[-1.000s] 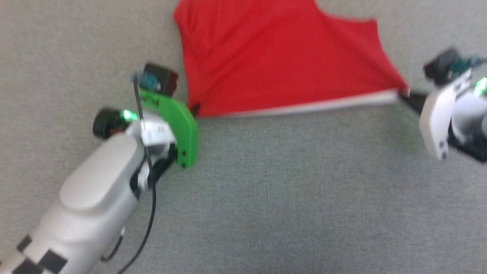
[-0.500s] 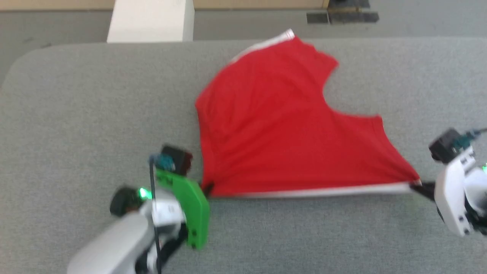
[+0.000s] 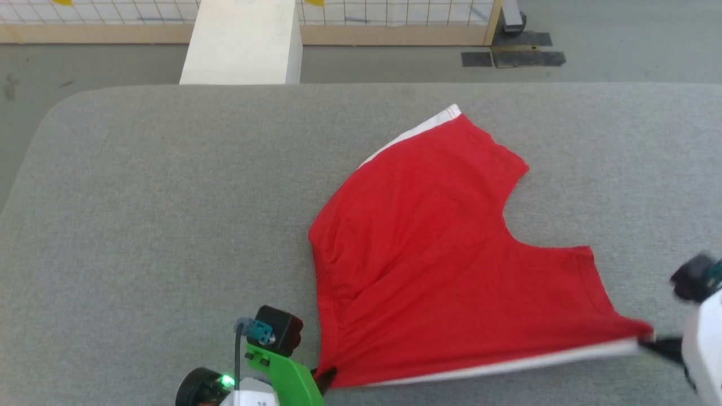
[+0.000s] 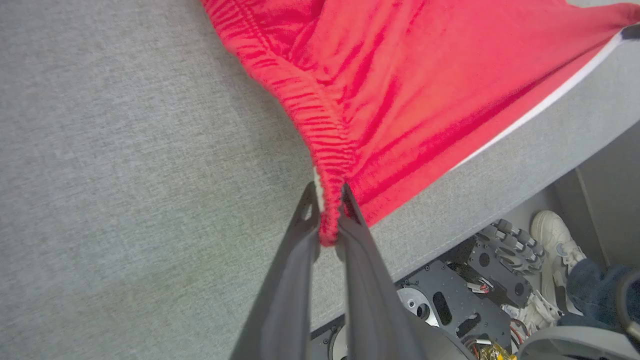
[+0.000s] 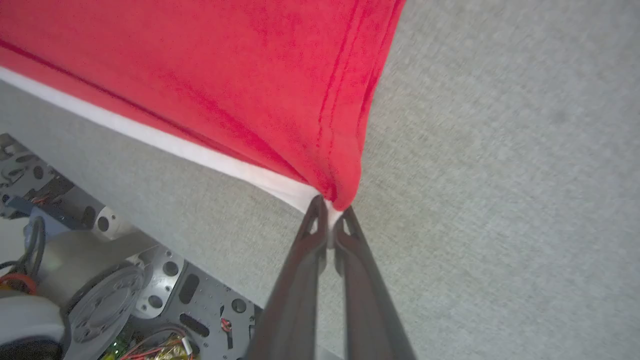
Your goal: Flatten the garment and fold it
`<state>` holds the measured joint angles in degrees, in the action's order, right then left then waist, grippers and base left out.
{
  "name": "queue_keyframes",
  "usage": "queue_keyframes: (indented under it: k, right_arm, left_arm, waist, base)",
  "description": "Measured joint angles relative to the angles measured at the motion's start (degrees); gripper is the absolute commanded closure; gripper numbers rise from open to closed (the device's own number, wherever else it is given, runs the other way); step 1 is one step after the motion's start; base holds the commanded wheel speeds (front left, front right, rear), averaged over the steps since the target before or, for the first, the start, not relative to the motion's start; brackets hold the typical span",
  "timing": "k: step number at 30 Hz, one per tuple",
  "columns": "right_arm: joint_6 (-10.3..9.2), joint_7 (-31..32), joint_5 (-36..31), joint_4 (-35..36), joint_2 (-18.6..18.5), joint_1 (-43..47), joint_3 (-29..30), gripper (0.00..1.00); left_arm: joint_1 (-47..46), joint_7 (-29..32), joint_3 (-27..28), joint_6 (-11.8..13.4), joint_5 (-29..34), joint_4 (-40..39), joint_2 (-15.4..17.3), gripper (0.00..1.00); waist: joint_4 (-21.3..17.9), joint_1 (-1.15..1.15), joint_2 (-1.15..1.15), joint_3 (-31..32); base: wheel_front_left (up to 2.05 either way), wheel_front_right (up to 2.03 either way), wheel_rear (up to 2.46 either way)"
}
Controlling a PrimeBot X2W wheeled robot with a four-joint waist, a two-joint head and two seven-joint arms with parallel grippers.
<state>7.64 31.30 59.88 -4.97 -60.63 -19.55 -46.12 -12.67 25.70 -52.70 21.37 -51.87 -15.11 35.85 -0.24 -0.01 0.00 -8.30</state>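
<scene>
A grey padded table point(image 3: 169, 197) is spanning the scene, with a white block point(image 3: 240, 42) standing beyond it at 11 o'clock. The garment point(image 3: 440, 254) is lying spread right of centre, its near white-striped edge stretching from 6 to 4 o'clock. The left gripper point(image 4: 328, 202) is pinching the ribbed waistband corner at 6 o'clock, fingers nearly together on bunched cloth. The right gripper point(image 5: 331, 210) is clamping the striped corner at 4 o'clock, fingers almost touching.

The garment point(image 3: 445, 270) is showing as soft, matt cloth, ribbed where gathered; the table point(image 3: 158, 225) is wearing coarse, matt woven fabric.
</scene>
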Motion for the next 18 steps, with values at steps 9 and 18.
queue_keyframes:
  k: [9, 18]
  right_arm:
    - [-0.02, -2.57, -4.32, 3.59, 3.26, -3.13, 13.03, 1.00]
    - [-0.03, 3.23, -9.00, 3.32, 8.24, -16.38, 19.19, 1.00]
  left_arm:
    - [-5.68, -0.01, 2.34, 0.93, 1.56, -0.08, -0.73, 1.00]
    - [-15.07, 0.53, 4.46, 0.27, 3.26, 1.57, -4.52, 1.00]
  waist:
    - [2.15, 0.00, 0.00, -2.84]
    - [5.61, 0.00, 0.00, -8.60]
  base:
    - [0.00, 0.00, 0.00]
    - [0.00, 0.00, 0.00]
